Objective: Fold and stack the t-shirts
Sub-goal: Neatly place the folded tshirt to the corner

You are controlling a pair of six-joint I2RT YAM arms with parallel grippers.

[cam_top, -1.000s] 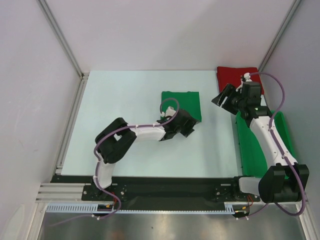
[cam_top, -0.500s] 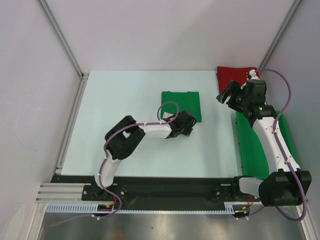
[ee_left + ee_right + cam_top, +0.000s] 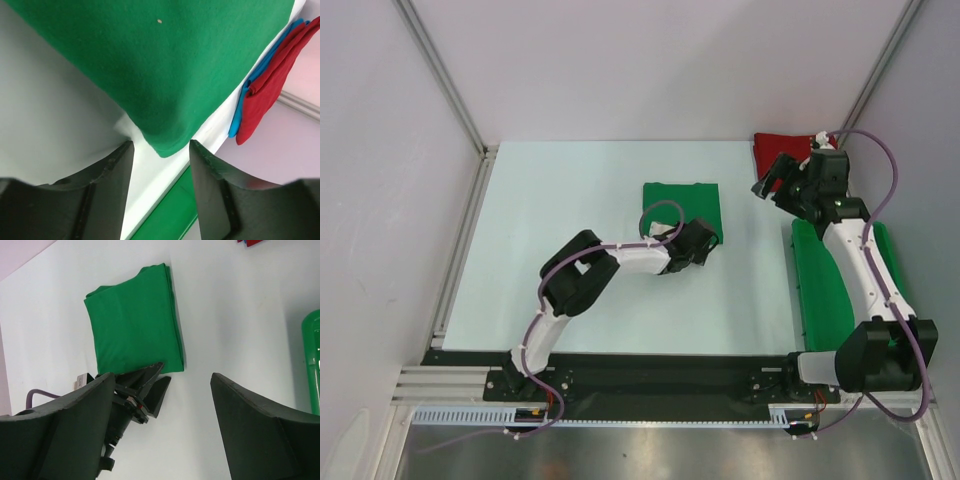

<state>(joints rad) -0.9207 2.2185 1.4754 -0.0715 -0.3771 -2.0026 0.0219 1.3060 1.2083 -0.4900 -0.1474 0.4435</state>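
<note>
The green tee [image 3: 682, 208] lies folded into a flat rectangle in the middle of the table [image 3: 575, 224]. Its near right corner sits between the fingers of the left gripper [image 3: 160, 145]. The jaws are spread and straddle that corner with a gap on each side, so nothing is pinched yet.

Well apart, in the far right corner, the red tee [image 3: 782, 148] lies folded, and the wrist view shows a blue tee [image 3: 248, 87] edge along it. The right gripper [image 3: 772, 180] hovers just beside that pile, between it and the green tee, with jaws wide apart and empty. The bin [image 3: 823, 290] stands along the right edge.

The folding looks finished, and the step in hand seems to be picking up the green tee to stack it on the pile. The next move likely calls for the left jaws to sink to the table and close on all the layers at that corner. The lift would then need to be gentle enough that the fold does not fall open.
</note>
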